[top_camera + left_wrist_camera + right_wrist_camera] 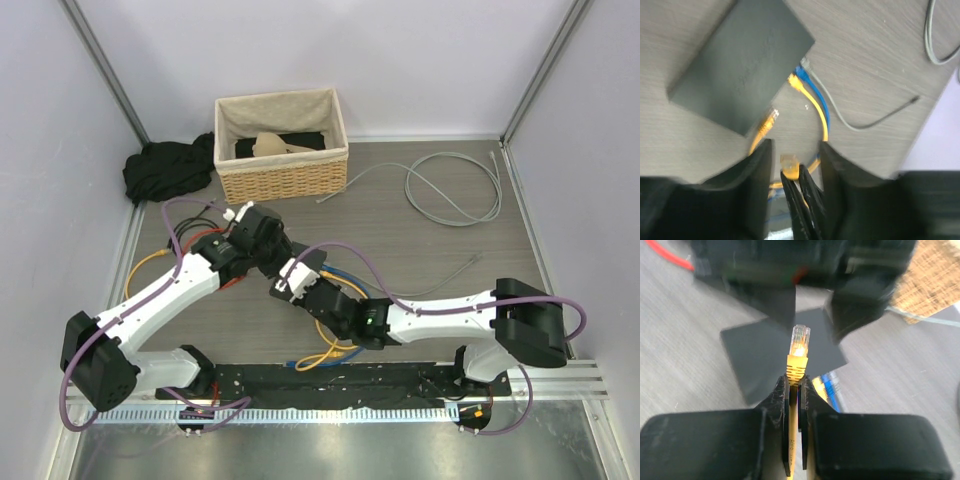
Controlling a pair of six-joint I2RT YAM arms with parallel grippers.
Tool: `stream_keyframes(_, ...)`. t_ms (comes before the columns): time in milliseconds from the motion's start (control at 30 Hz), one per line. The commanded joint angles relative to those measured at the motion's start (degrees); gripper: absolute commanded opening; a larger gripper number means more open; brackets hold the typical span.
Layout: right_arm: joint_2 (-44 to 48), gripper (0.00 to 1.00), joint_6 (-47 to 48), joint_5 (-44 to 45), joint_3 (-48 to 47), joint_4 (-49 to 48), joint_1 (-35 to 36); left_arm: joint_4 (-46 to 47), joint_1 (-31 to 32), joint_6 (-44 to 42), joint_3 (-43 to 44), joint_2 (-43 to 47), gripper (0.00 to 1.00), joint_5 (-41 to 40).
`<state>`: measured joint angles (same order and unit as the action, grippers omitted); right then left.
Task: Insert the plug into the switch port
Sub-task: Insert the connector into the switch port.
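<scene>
Yellow-booted, clear-tipped cable plug (800, 342) clamped in fully closed right gripper (796, 384).
Long axis aimed at left gripper's open fingers, well above flat dark-grey switch box (760, 365), apparently not touching.

No legible text, even on the switch (742, 65).
</scene>
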<state>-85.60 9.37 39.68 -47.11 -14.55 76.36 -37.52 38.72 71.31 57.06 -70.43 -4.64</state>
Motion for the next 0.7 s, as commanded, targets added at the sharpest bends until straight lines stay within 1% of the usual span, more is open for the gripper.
stream_keyframes(0,5.2,0.01,-7.3,-8.1,0.7,7.3,-3.4,5.4,-0.6,-12.7,1.6,1.4,0.6,-8.4)
stream_keyframes(67,6.7,0.01,-9.3,-12.8,3.1,10.0,-5.0,8.9,-1.4,-18.5,1.0,1.9,0.69,-10.2)
stream_keyframes(100,8.1,0.01,-10.6,-14.4,3.9,10.9,-7.1,9.8,-1.6,-22.9,0.8,1.8,0.76,-10.5)
stream_keyframes(167,9.6,0.01,-13.4,-19.6,6.7,12.3,-9.4,13.5,-3.0,-27.7,-0.5,1.2,0.78,-9.8)
stream_keyframes(200,10.2,0.01,-14.1,-20.9,7.6,12.3,-11.8,14.7,-3.5,-29.6,-1.5,0.7,0.8,-8.6)
stream_keyframes(233,11.2,0.01,-14.9,-22.0,8.6,12.3,-12.8,16.5,-4.3,-33.1,-1.9,0.2,0.8,-7.8)
stream_keyframes(300,11.4,0.01,-15.3,-24.8,9.9,12.8,-15.5,17.7,-5.1,-34.7,-2.8,-2.2,0.84,-5.9)
stream_keyframes(433,10.7,0.01,-15.8,-31.1,11.1,12.2,-19.6,23.5,-6.3,-39.9,-5.0,-7.2,0.85,-2.1)
stream_keyframes(500,9.8,0.01,-15.2,-34.2,11.5,11.4,-20.2,26.5,-6.6,-42.8,-5.7,-10.2,0.85,-0.5)
stream_keyframes(567,9.0,0.01,-14.6,-36.4,12.0,9.6,-21.2,28.5,-7.6,-45.5,-6.0,-12.5,0.85,2.6)
stream_keyframes(600,8.6,0.01,-13.9,-37.9,12.1,9.1,-21.4,29.6,-8.0,-46.4,-5.8,-15.1,0.85,3.5)
stream_keyframes(633,8.2,0.01,-13.3,-41.1,12.1,8.4,-21.8,30.0,-8.7,-47.1,-5.6,-16.3,0.85,4.4)
stream_keyframes(667,7.7,0.01,-12.7,-42.1,11.9,8.2,-22.2,30.4,-9.1,-48.5,-5.4,-17.4,0.84,7.2)
